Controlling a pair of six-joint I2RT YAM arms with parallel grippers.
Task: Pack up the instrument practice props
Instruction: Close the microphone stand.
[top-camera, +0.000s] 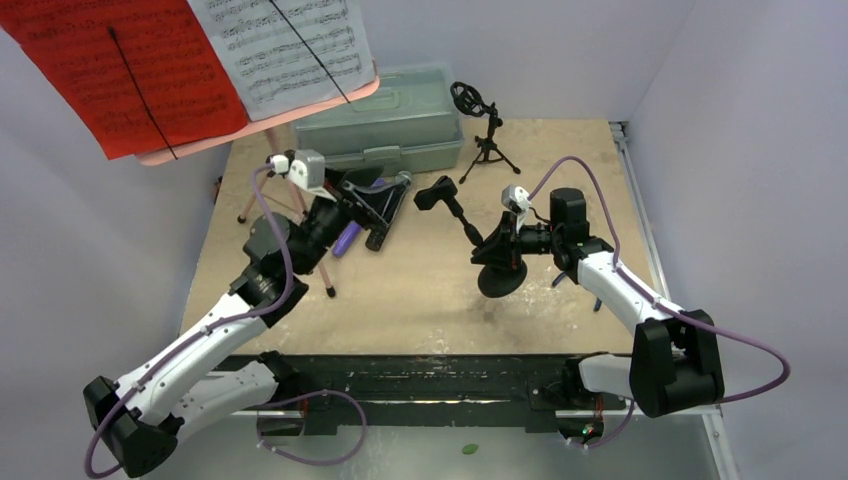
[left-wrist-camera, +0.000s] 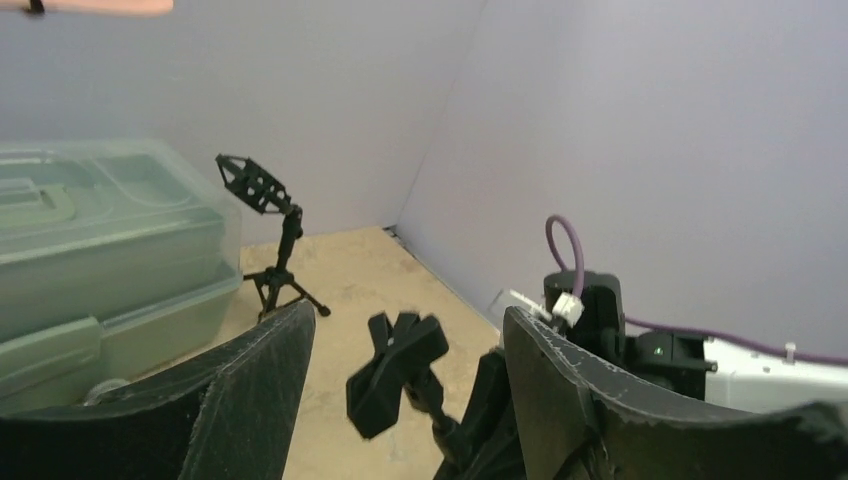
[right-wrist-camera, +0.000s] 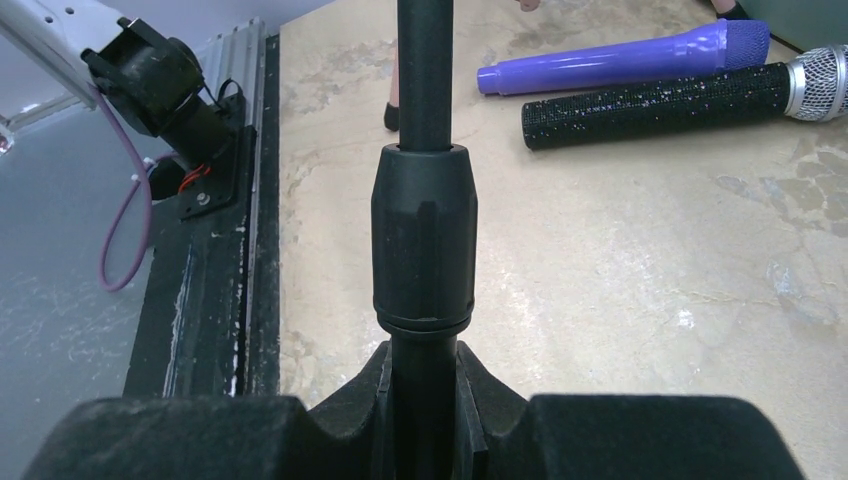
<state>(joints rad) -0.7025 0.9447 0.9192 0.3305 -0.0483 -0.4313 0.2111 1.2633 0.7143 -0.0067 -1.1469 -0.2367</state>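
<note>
Purple microphone (top-camera: 346, 240) half hidden under left arm in top view; left jaws released, empty. Right jaws clenched on black mic stand (top-camera: 497, 280).
Left wrist: stand's clip (left-wrist-camera: 395, 372) blurred, beyond spread jaws, untouched.
Right wrist: stand's pole (right-wrist-camera: 422, 250) gripped, lower end cut off; purple microphone and silver-headed microphone (right-wrist-camera: 680, 100) on worktop (right-wrist-camera: 600, 280), well beyond jaws.
</note>
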